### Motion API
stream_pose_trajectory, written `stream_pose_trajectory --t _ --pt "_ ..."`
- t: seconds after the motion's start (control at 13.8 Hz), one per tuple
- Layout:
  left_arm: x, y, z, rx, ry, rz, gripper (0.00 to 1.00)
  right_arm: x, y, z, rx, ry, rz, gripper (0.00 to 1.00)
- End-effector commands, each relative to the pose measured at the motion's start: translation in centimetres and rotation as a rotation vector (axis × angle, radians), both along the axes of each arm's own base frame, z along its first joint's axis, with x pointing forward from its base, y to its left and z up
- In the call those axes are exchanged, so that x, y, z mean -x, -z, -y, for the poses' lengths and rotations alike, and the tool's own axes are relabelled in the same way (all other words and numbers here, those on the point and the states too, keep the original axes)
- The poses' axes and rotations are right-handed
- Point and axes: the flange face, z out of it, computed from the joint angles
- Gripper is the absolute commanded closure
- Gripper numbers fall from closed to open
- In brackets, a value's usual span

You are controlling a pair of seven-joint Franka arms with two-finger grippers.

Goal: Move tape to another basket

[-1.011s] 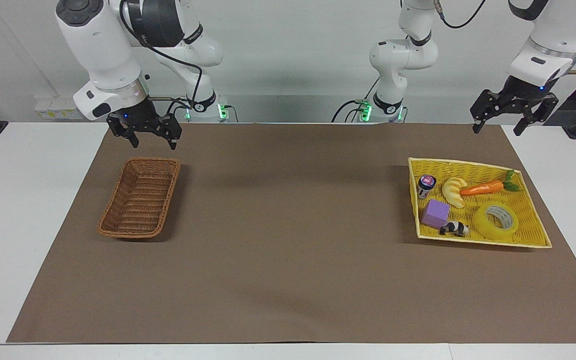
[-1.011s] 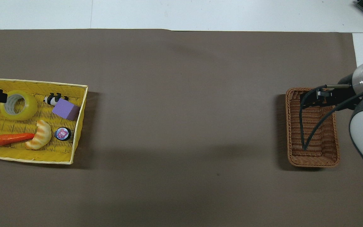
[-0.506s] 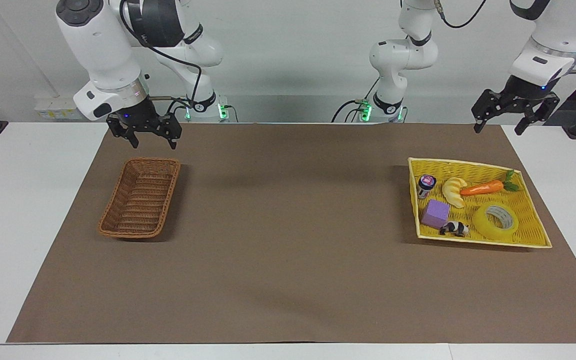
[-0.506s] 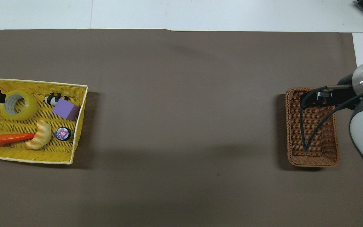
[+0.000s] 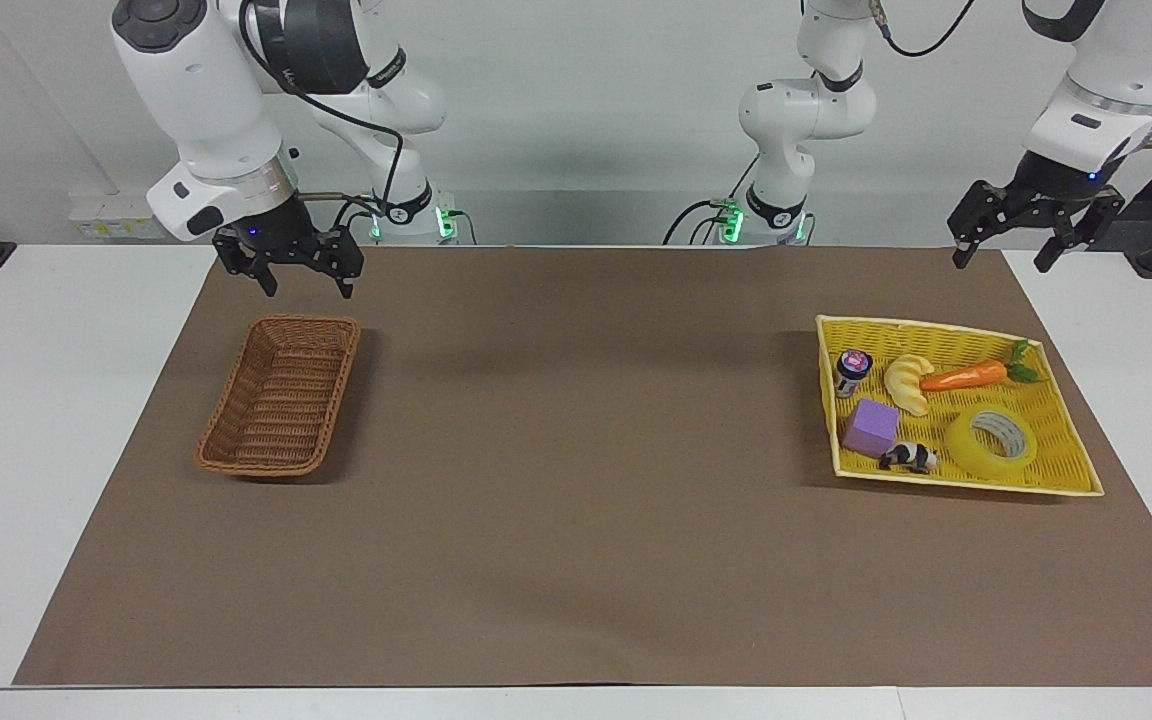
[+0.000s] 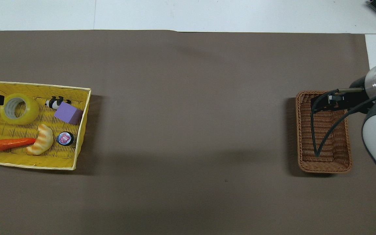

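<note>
- Yellow translucent tape roll [image 5: 991,443] lies flat in the bright-yellow woven tray [image 5: 1066,480]; brown wicker basket [image 5: 281,395] sits well apart.
- Our left gripper [image 5: 1034,222] hangs spread and empty; we should descend over the roll's wall.
- Our right gripper [image 5: 288,262], spread, waits above the basket's near end.

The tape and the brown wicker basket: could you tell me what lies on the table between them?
Beside the tape in the yellow tray sit a panda figure and purple block; from there to the basket, both views show bare mat.

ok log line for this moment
tape: in yellow tray | basket: empty | left tool: open, raised, nothing held | right tool: open, waiting
</note>
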Motion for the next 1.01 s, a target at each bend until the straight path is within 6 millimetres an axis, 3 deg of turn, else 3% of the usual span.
stream_pose_trajectory --t 0.0,0.14,0.36,0.43,0.94 --pt "0.5 0.3 -0.3 0.010 0.002 0.019 0.00 -0.1 -0.3 0.2 -0.015 -0.026 0.007 0.00" --pt "0.3 0.7 -0.6 0.007 0.022 0.024 0.00 -0.1 -0.3 0.2 -0.015 -0.024 0.005 0.00" --pt "0.0 2.0 -2.9 0.026 0.054 0.026 0.00 -0.1 -0.3 0.2 -0.015 -0.026 0.005 0.00" --pt "-0.2 2.7 -4.3 0.028 0.051 0.032 0.00 -0.1 -0.3 0.2 -0.015 -0.026 0.005 0.00" --pt "-1.7 10.2 -8.6 0.008 0.131 0.069 0.00 -0.1 -0.3 0.2 -0.015 -0.026 0.005 0.00"
